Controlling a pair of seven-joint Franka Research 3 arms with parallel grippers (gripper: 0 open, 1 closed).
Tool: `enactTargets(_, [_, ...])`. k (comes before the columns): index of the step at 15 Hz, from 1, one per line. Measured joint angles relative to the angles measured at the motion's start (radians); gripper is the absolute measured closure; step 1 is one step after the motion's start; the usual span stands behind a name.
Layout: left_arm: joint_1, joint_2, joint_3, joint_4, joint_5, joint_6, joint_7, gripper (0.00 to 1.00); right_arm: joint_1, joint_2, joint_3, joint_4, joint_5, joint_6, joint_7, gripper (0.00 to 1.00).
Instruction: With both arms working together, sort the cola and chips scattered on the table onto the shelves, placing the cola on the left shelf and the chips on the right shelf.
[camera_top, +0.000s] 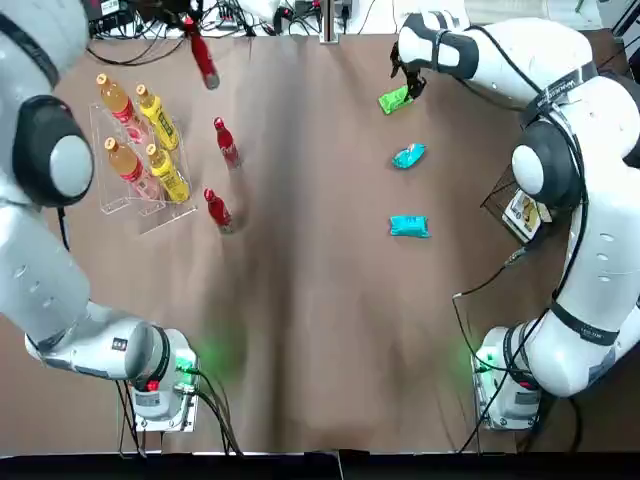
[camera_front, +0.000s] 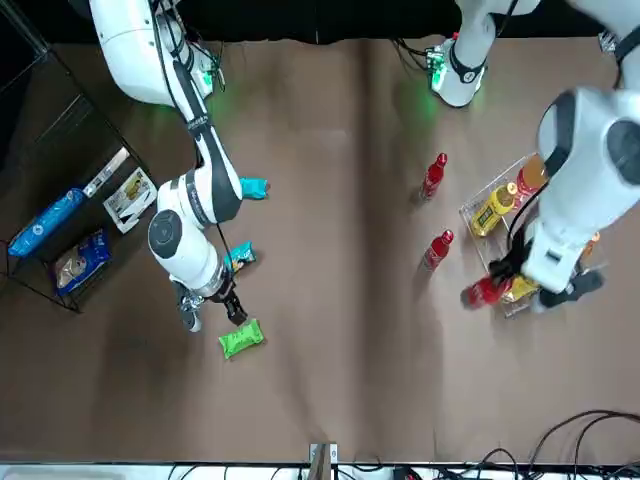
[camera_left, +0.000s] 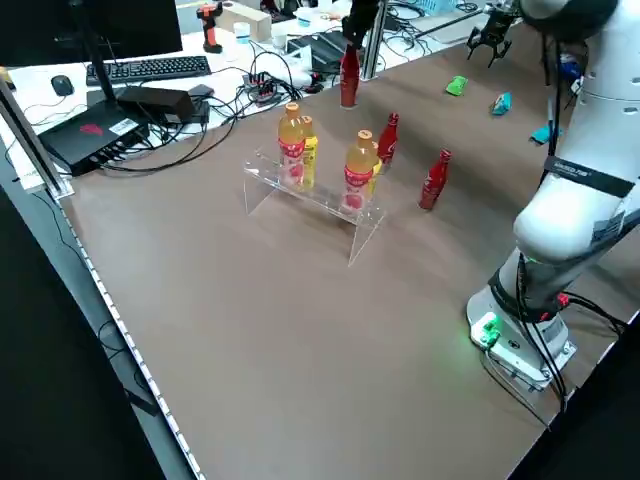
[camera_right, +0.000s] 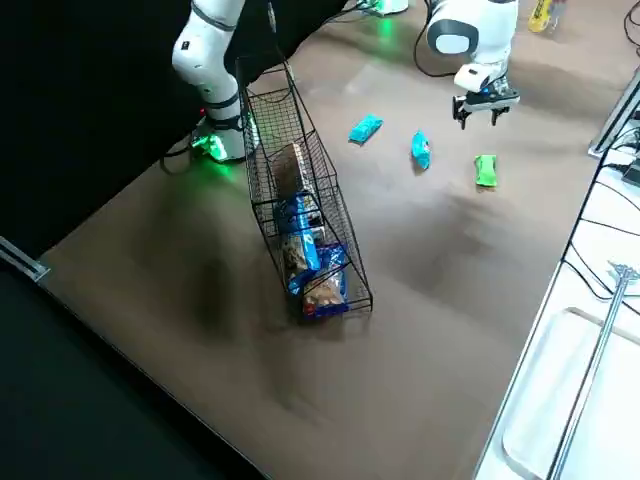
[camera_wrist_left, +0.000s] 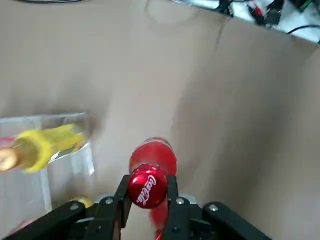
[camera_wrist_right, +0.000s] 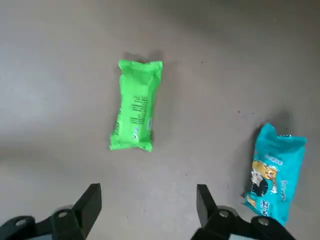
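My left gripper (camera_wrist_left: 148, 195) is shut on the neck of a red cola bottle (camera_top: 202, 57), which hangs in the air beyond the clear acrylic left shelf (camera_top: 150, 212). Two more colas (camera_top: 227, 142) (camera_top: 217, 210) stand on the table beside that shelf. My right gripper (camera_wrist_right: 149, 205) is open, hovering just short of the bright green chips packet (camera_wrist_right: 136, 105) at the far right. Two teal chips packets (camera_top: 408, 156) (camera_top: 409, 226) lie nearer my base. The black wire right shelf (camera_right: 300, 190) stands at the table's right edge, partly hidden under my right arm in the top view.
Orange and yellow bottles (camera_top: 140, 140) fill the acrylic shelf. Blue bags and a white box (camera_front: 130, 198) sit in the wire shelf. Cables, a keyboard and tools lie past the table's far and left edges. Bare brown tabletop stretches between the two shelves.
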Motion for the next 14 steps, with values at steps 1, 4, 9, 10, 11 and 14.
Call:
enactTargets(1, [0.021,-0.068,0.000,0.000,0.027,-0.115,0.031,0.69,0.000,0.004,-0.002,0.000,-0.003,0.010,0.005,0.15])
enactTargets(4, [0.066,-0.160,0.000,-0.005,0.040,-0.262,0.128,0.69,-0.003,0.020,-0.014,0.000,-0.021,0.045,0.009,0.15])
enactTargets(9, [0.181,-0.307,0.000,-0.068,0.041,-0.368,0.321,0.69,-0.032,0.105,-0.061,0.041,-0.039,0.125,0.010,0.15])
enactTargets(10, [0.202,-0.336,0.000,-0.082,0.041,-0.385,0.352,0.69,-0.037,0.134,-0.065,0.068,-0.039,0.140,0.010,0.15])
enactTargets(11, [0.221,-0.366,0.001,-0.097,0.041,-0.401,0.388,0.69,-0.039,0.163,-0.066,0.096,-0.039,0.163,0.010,0.15])
enactTargets(14, [0.293,-0.456,0.002,-0.161,0.043,-0.418,0.496,0.69,-0.039,0.232,-0.066,0.145,-0.039,0.232,0.013,0.15])
